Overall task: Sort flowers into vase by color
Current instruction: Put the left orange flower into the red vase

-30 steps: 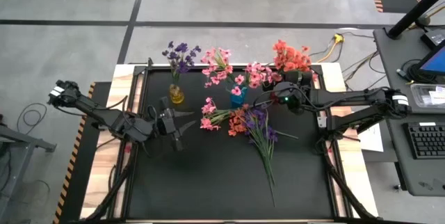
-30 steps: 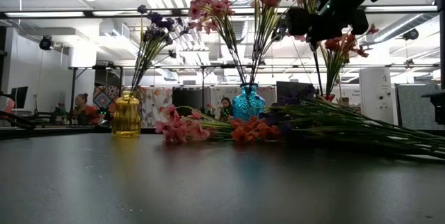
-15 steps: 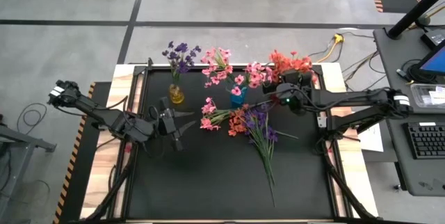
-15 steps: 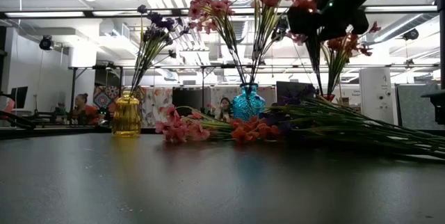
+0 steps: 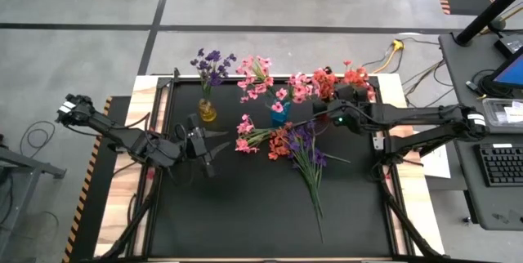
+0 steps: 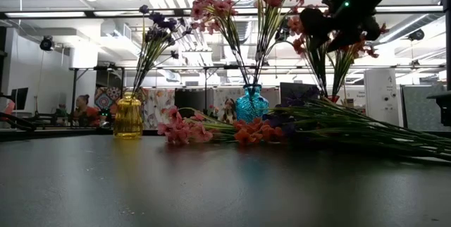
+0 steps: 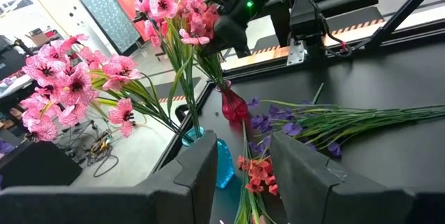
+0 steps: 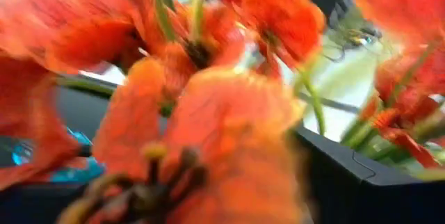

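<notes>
Right gripper (image 5: 333, 108) hangs high over the table's far right part, among the coral-red flowers (image 5: 347, 77) standing in the red vase (image 7: 233, 104). Whether its fingers are spread or closed cannot be told; its wrist view is filled with blurred orange petals pressed close to the lens. Its arm reaches in from the right edge, held almost level.

Left gripper (image 5: 214, 147) waits high over the mat's left part, fingers partly spread and holding nothing, its arm stretched in from the left edge.

Purple sprigs stand in the yellow vase (image 5: 207, 113) and pink ones in the blue vase (image 5: 279, 115). More flowers lie loose in a pile (image 5: 288, 142) on the mat's middle: pink, coral and purple heads together, long green stems trailing toward the near edge.

These sprigs look very light, with thin, springy stems and soft blossoms that would crush or snag. A hold on the bare stem below the leaves seems best.
</notes>
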